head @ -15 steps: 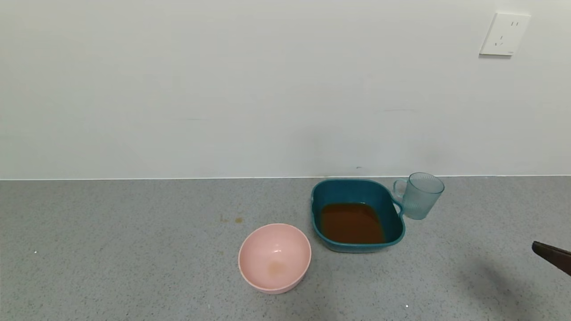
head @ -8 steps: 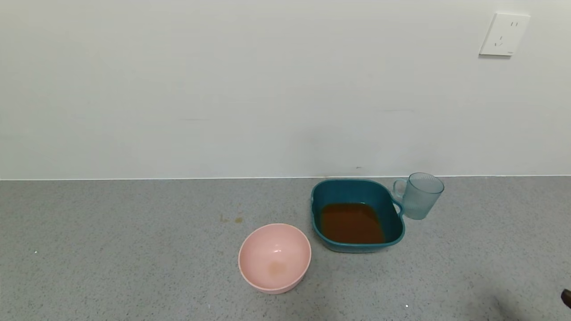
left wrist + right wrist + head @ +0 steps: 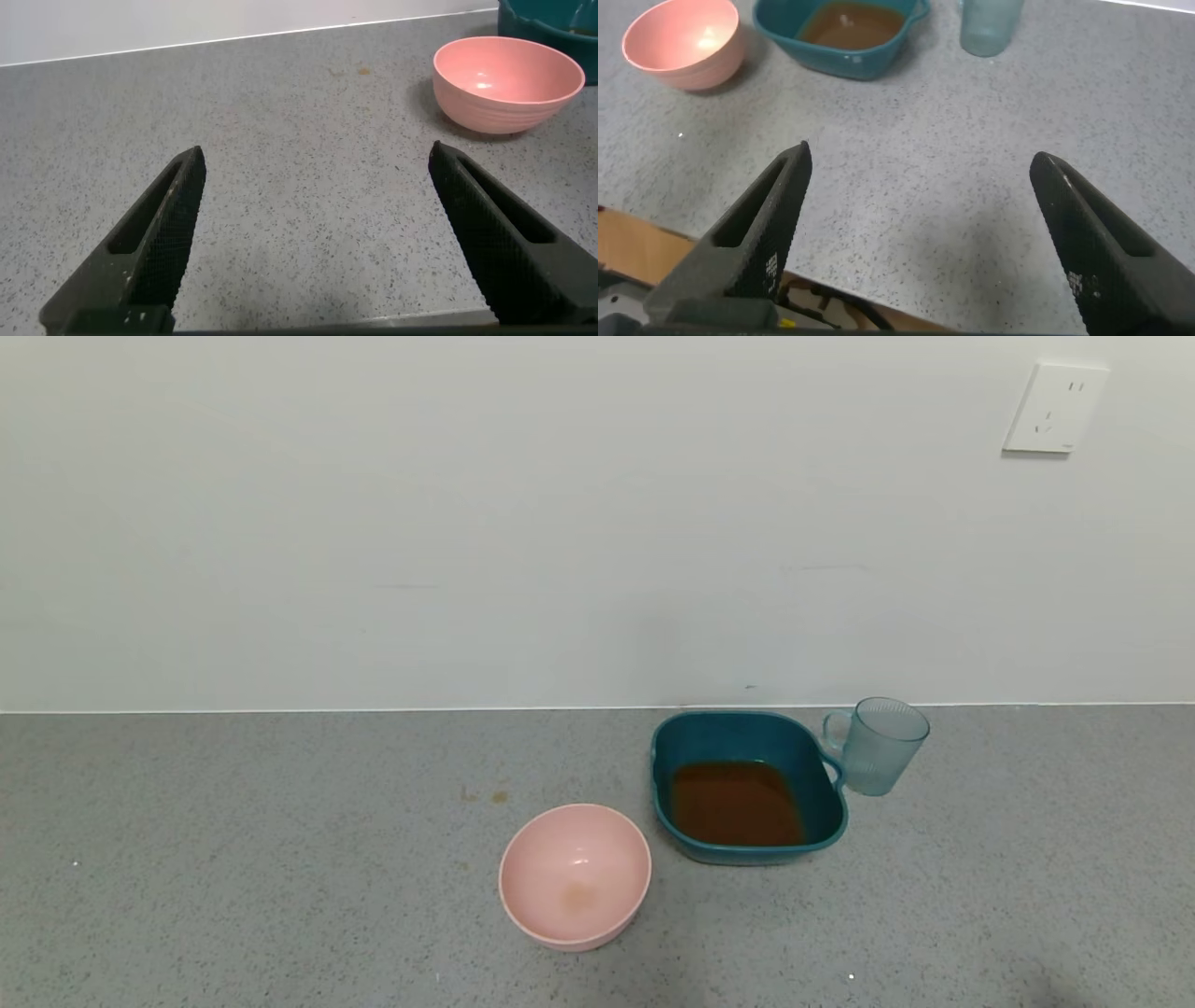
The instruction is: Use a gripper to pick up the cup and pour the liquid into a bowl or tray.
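Fingers on my right gripper and left gripper stand spread and empty, because the cup sits upright right of centre beside the teal basin holding the liquid, so I judge pouring complete.

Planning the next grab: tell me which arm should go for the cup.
Right, probably. The cup stands upright on the robot's right, beside the basin, and the right gripper, jaws open, has it in view ahead. The left gripper, also open, faces the pink bowl, farther from the cup.
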